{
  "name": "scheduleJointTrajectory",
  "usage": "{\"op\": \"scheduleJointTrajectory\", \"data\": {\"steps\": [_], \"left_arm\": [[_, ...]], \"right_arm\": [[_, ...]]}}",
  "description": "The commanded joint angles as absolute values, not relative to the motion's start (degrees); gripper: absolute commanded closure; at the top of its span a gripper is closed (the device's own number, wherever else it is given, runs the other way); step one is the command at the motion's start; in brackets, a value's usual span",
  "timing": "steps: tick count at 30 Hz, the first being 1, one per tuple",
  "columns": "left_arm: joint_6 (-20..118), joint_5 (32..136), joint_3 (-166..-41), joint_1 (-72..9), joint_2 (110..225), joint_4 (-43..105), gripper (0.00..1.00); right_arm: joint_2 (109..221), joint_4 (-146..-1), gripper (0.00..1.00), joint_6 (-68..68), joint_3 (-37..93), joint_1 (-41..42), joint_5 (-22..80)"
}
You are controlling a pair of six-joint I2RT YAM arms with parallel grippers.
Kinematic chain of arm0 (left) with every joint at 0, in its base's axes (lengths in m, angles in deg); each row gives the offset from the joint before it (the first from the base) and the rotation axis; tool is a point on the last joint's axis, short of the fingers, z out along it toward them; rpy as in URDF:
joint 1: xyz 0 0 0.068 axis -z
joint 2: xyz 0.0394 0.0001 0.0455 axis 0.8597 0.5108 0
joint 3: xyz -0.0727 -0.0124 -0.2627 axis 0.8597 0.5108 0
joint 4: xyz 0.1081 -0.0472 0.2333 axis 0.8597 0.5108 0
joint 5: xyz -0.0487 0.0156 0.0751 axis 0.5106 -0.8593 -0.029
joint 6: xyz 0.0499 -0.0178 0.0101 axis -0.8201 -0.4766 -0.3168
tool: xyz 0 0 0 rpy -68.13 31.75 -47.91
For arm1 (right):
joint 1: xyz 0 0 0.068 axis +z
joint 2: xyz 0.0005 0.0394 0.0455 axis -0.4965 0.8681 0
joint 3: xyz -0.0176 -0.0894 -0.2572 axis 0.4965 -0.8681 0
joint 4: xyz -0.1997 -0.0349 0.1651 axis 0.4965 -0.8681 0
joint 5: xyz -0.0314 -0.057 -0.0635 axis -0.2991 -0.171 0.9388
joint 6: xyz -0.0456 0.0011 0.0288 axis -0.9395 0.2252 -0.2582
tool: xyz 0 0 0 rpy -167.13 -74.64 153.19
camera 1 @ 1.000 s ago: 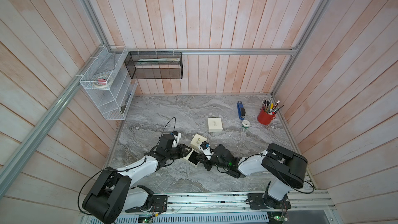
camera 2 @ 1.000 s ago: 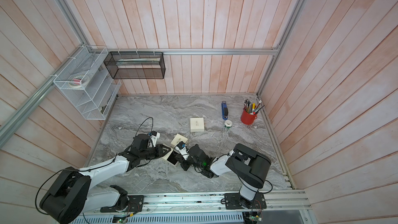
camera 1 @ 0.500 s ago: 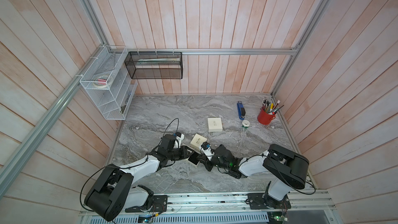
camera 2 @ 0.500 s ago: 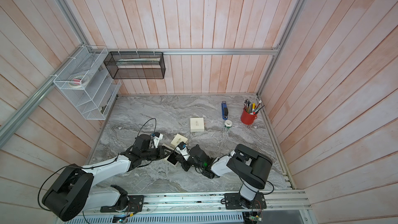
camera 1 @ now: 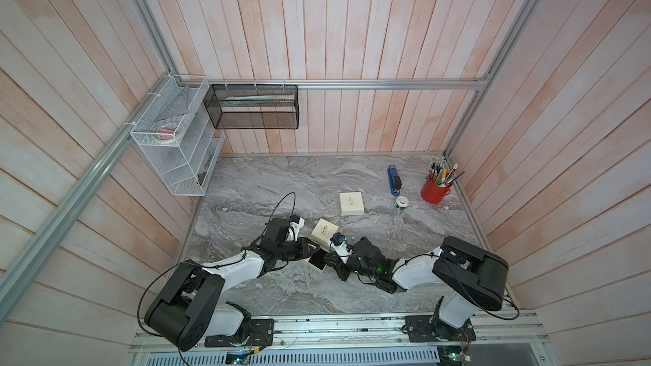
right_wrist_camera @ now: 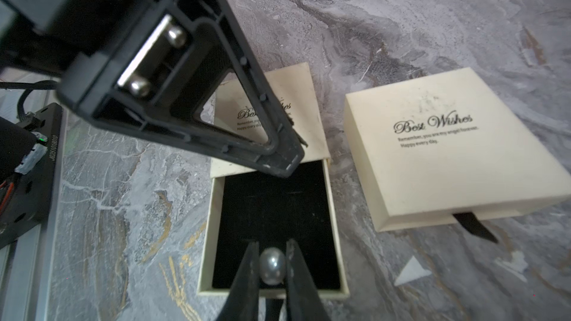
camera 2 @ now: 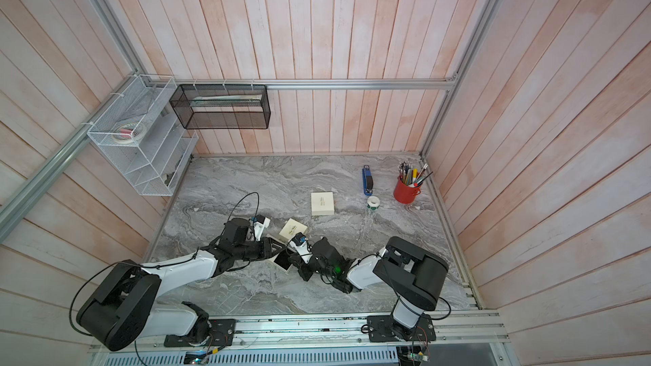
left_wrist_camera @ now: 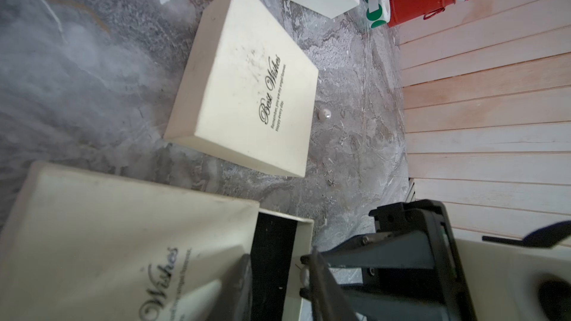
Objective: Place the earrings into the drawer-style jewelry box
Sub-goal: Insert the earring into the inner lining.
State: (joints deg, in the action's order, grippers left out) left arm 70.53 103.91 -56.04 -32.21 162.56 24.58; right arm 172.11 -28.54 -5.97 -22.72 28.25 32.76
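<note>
Cream cardboard makes up the drawer-style jewelry box [right_wrist_camera: 301, 97], printed "Best Wishes", which lies near the front of the grey marbled tabletop [camera 1: 281, 184]. Its drawer [right_wrist_camera: 272, 205] is pulled out of the sleeve, so the black lining shows.

The right fingers [right_wrist_camera: 244, 276] are closed on a small round grey-white pearl earring [right_wrist_camera: 272, 268]. They pinch it between their tips over the end of the drawer farthest from the sleeve. I cannot tell whether it touches the lining.

One of the black left fingers [right_wrist_camera: 272, 155] lies across the top of the sleeve at its open end. The pictures do not show how wide that pair stands or whether it clamps the sleeve.

A closed cream box [right_wrist_camera: 448, 149] with the same print and a black ribbon tab [right_wrist_camera: 472, 226] lies just beside the open one. A second pearl earring [left_wrist_camera: 324, 114] rests on the tabletop right next to that closed box.

Farther back is a third cream box [camera 1: 351, 203]. Well apart, at the rear right, stand a blue stapler [camera 1: 394, 180], a white roll of green stickers [camera 1: 401, 202] and a red metal cup of pens [camera 1: 434, 191].
</note>
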Motion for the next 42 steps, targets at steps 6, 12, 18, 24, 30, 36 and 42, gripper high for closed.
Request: {"op": "scheduleJointTrajectory", "data": {"steps": [6,12,18,24,30,36,42], "left_arm": [[69.29,101.07,-55.81,-32.10,164.24,28.22,0.67],[69.29,100.89,-55.98,-31.95,164.42,28.27,0.67],[69.21,100.86,-56.03,-31.99,164.75,28.27,0.67],[69.07,100.71,-56.17,-32.03,164.88,28.28,0.67],[69.05,100.65,-56.24,-32.07,165.01,28.37,0.68],[69.03,100.62,-56.24,-32.03,165.05,28.42,0.68],[69.03,100.51,-56.21,-32.03,165.05,28.27,0.68]], "right_arm": [[170.74,-28.93,1.00,-5.16,-24.07,27.98,33.01],[170.00,-29.08,1.00,-5.04,-24.59,27.98,33.25],[169.74,-29.26,1.00,-4.85,-24.82,27.98,33.26],[169.49,-29.49,1.00,-4.94,-24.95,27.98,33.16],[168.79,-29.73,1.00,-5.02,-25.38,28.02,33.31],[168.55,-29.91,1.00,-4.76,-25.66,27.98,33.19],[168.16,-30.31,1.00,-4.85,-26.05,27.98,33.23]]}}
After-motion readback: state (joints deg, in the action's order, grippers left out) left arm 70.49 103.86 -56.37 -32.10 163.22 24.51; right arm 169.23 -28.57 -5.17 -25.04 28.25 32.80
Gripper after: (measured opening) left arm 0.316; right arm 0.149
